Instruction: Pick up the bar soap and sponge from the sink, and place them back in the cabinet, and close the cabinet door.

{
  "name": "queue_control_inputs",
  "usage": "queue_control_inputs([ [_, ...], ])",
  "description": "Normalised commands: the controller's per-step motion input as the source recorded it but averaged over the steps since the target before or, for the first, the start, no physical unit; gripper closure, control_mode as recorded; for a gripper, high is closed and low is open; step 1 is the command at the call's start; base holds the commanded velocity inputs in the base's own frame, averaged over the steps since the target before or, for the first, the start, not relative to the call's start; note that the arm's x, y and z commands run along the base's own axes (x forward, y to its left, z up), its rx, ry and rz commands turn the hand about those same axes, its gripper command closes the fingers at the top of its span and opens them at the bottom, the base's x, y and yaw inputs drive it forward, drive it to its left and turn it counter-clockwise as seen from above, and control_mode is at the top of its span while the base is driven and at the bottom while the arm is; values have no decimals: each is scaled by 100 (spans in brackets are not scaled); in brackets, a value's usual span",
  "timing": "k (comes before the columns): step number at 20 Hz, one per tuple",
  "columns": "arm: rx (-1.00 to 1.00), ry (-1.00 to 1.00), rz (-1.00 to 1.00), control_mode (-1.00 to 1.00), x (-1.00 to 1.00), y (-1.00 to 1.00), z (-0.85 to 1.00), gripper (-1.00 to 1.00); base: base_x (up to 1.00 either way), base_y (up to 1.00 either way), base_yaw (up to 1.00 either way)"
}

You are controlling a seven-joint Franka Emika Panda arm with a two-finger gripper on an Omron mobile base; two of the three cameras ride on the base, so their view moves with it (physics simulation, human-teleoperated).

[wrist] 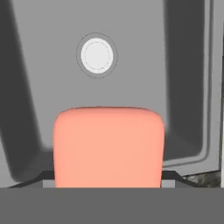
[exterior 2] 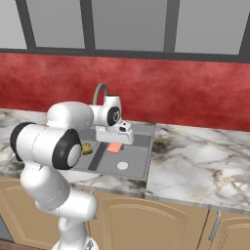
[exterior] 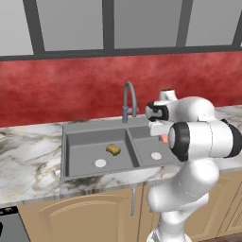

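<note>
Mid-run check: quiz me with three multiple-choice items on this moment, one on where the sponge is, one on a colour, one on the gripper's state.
1. The sponge lies in:
A. the sink's left basin
B. the right basin
C. on the counter

2. The bar soap is:
A. white
B. salmon-pink
C. green

3. The gripper is:
A. wide open, empty
B. shut on the bar soap
C. shut on the sponge

Answers:
1 A, it sits beside that basin's drain in the sink.
2 B, seen close in the hand view.
3 B, the soap hangs from the hand above the basin.
</note>
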Motion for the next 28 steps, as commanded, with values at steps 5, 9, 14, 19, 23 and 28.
queue_control_inputs([
  [5,0,-4,0,-100,-30,0,25,100,0,0,0],
  [9,0,-2,0,-100,-32,1,27,100,0,0,0],
  [14,0,0,0,-100,-23,12,29,100,0,0,0],
  [19,0,0,0,-100,-13,16,26,100,0,0,0],
  [23,0,0,0,-100,-5,11,27,100,0,0,0],
  [28,0,0,0,-100,-3,9,26,100,0,0,0],
])
